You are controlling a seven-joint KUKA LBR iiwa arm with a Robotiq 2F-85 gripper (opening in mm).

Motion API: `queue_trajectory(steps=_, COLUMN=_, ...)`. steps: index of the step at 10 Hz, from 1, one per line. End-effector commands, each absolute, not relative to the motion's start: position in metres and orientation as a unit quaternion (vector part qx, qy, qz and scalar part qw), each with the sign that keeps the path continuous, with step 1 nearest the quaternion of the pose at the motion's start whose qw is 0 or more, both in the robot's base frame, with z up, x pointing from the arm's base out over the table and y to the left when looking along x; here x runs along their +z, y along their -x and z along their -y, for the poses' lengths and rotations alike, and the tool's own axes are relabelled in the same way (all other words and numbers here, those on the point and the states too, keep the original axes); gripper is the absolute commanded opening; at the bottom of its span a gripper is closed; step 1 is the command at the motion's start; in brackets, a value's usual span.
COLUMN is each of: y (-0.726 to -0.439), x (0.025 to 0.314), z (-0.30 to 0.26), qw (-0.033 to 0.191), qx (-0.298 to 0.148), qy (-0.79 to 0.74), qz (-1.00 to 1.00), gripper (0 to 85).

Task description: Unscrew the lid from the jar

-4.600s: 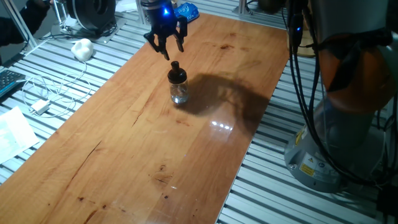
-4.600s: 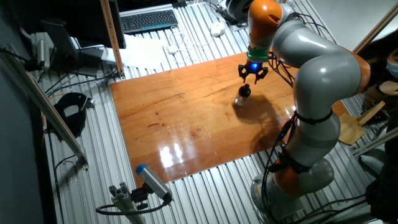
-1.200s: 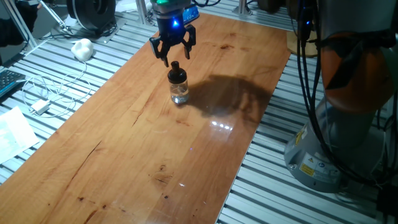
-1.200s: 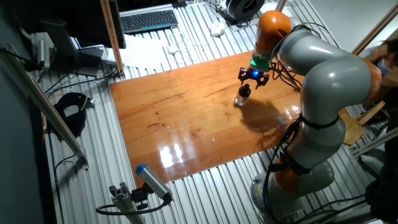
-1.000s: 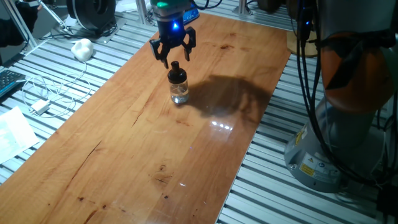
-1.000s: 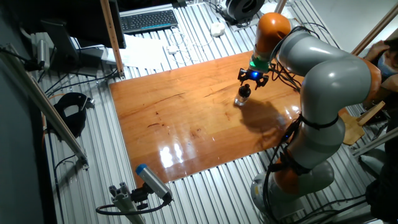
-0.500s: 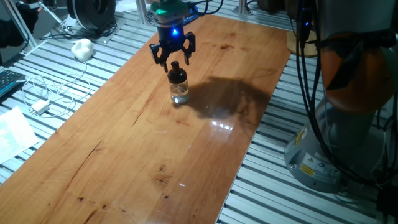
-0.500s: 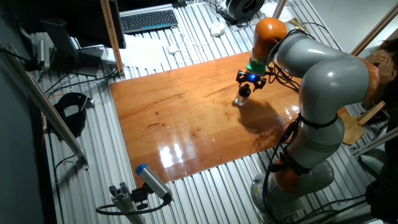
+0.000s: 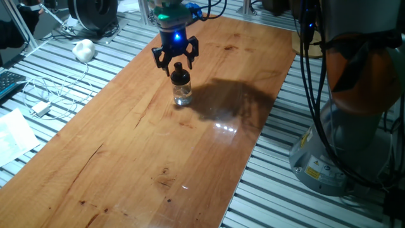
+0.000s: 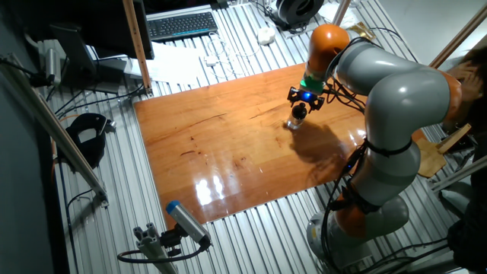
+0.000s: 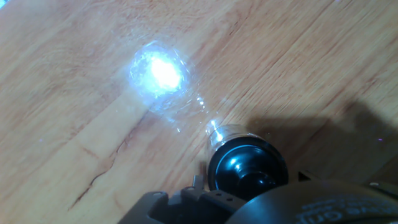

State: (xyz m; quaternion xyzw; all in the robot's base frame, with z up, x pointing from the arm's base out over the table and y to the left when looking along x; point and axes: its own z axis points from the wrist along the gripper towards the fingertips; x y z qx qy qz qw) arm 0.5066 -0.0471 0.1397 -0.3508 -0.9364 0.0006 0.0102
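Observation:
The jar (image 9: 183, 93) is small clear glass and stands upright on the wooden table (image 9: 126, 158), toward its far end. Its black lid (image 9: 180, 72) is on top, with a narrower knob. My gripper (image 9: 176, 59) hangs straight above with its fingers spread, open, their tips about level with the knob and apart from it. The other fixed view shows the gripper (image 10: 303, 100) over the jar (image 10: 294, 122). In the hand view the lid (image 11: 247, 168) sits low and right of centre, with the jar's glass (image 11: 216, 132) showing at its edge; my fingertips just show on either side of the lid.
A white cable with an adaptor (image 9: 40, 108) and a white lump (image 9: 83, 49) lie on the slatted bench left of the table. The arm's base (image 9: 345, 133) stands to the right. A keyboard (image 10: 181, 25) lies left of the table. A bright glare spot (image 11: 158, 73) marks the wood.
The gripper has come down a little over the jar and turned about its axis. Its fingers stay spread. Jar and lid have not moved.

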Motion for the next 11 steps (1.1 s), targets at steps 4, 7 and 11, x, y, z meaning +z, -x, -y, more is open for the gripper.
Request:
queue_trajectory(steps=4, y=-0.508, x=0.136, z=0.047, qw=0.009, qx=0.004, qy=0.362, qz=0.932, gripper=85.0)
queue_trajectory(steps=7, y=-0.51, x=0.133, z=0.047, qw=0.009, qx=0.007, qy=0.371, qz=0.929, gripper=85.0)
queue_trajectory(steps=11, y=-0.511, x=0.128, z=0.047, qw=0.007, qx=0.005, qy=0.372, qz=0.928, gripper=85.0)
